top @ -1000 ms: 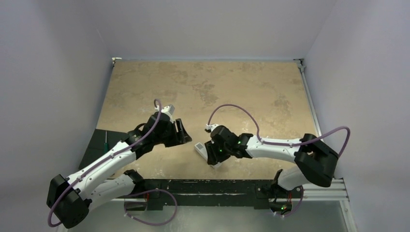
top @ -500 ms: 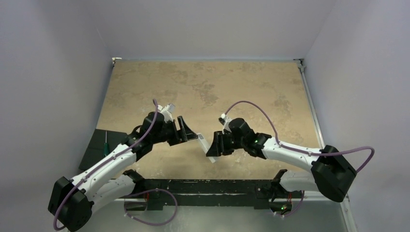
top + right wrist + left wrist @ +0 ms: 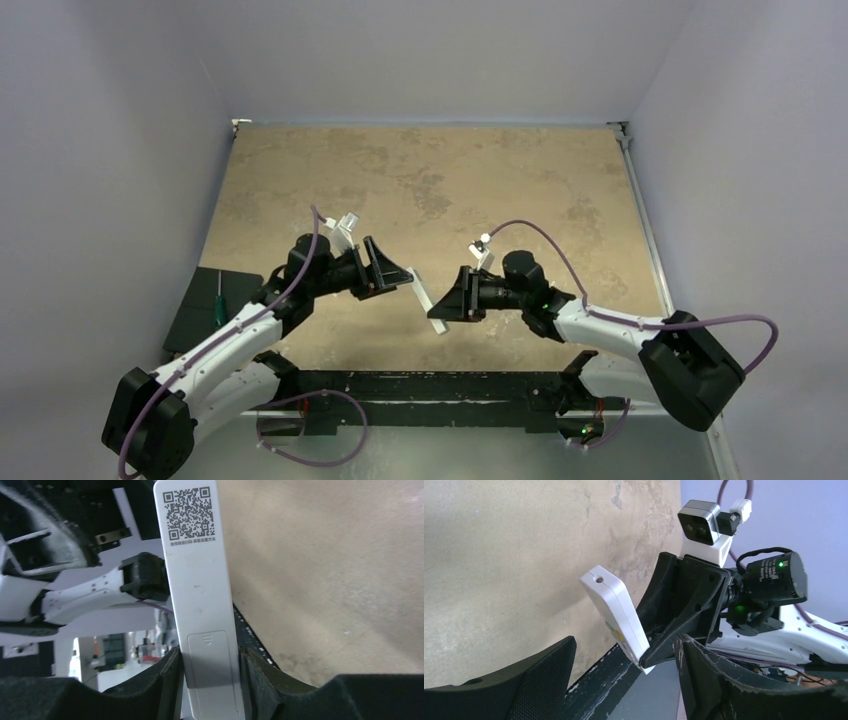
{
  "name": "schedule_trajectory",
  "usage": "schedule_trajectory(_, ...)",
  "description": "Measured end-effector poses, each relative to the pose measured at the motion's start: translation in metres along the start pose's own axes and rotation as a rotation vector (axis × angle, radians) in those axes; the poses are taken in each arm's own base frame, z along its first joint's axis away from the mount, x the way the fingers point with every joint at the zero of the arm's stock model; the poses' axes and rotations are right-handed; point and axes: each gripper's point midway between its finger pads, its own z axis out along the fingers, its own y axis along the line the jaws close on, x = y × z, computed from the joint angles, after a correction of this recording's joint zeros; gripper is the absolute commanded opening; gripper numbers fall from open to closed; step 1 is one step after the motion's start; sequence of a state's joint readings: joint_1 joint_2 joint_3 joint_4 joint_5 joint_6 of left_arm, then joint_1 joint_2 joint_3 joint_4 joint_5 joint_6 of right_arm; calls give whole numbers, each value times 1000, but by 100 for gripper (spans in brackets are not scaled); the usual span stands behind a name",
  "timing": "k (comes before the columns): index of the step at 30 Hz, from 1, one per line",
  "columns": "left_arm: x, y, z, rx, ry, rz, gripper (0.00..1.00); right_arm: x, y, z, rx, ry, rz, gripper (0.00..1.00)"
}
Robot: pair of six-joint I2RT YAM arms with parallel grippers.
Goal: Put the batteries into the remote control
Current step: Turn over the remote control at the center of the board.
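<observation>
The white remote control (image 3: 425, 298) is held off the table, tilted, between the two arms. My right gripper (image 3: 448, 304) is shut on its lower end. In the right wrist view the remote (image 3: 197, 595) shows its back, with a QR label (image 3: 189, 512) and a closed battery cover (image 3: 210, 665), pinched between my fingers (image 3: 162, 685). My left gripper (image 3: 398, 272) is open and empty, facing the remote's upper end. In the left wrist view the remote (image 3: 614, 612) stands beyond my open left gripper (image 3: 624, 680), held by the right gripper (image 3: 684, 610). The batteries are out of view.
A dark mat (image 3: 200, 310) with a green-handled tool (image 3: 218, 300) lies at the table's left edge. The black rail (image 3: 430, 385) runs along the near edge. Tan tabletop (image 3: 430, 180) stretches behind the arms, with walls on three sides.
My right gripper has lifted the remote off the table and swung it up toward the left arm. My left gripper has moved right, closer to the remote's free end.
</observation>
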State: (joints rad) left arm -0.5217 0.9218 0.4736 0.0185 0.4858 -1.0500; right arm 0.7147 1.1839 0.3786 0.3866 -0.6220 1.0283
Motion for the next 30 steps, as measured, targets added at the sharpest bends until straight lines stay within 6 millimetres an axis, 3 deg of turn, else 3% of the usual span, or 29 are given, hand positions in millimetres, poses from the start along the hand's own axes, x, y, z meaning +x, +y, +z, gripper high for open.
schedule_trajectory(7, 2, -8, 0, 68, 2, -33, 72, 4, 31, -4, -223, -4, 93, 0)
schedule_trajectory(12, 5, -11, 0, 112, 5, -64, 71, 2, 41, -4, -330, 0, 191, 0)
schedule_trajectory(15, 7, -13, 0, 130, 6, -82, 71, -1, 42, -1, -367, 11, 276, 0)
schedule_trajectory(19, 6, -19, -2, 164, 3, -90, 70, 3, 27, 8, -332, 44, 408, 0)
schedule_trajectory(30, 7, -21, -3, 192, 1, -107, 69, 2, 45, 5, -394, 57, 412, 0)
